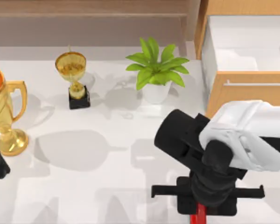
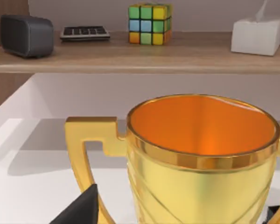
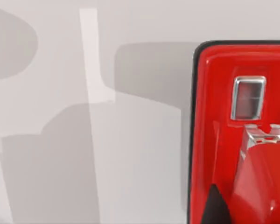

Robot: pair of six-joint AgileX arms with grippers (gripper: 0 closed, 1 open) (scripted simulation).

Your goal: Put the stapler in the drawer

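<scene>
Top view: right hand [image 1: 199, 215] over stapler [image 1: 198, 215] near open drawer [image 1: 246, 91].

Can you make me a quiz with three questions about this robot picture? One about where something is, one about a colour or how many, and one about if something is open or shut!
1. Where is the stapler?
A. inside the drawer
B. on the table under the right arm's gripper
C. beside the small trophy

2. How many gold trophies stand on the table?
A. one
B. two
C. four

3. Is the drawer open or closed?
A. pulled open
B. shut tight
C. taken off and lying on the table

Answers: 1 B, red pokes out below that gripper at the top view's bottom edge. 2 B, a small trophy and a big trophy at the left, near the parked left arm. 3 A, its white inside shows behind the wood front.
</scene>
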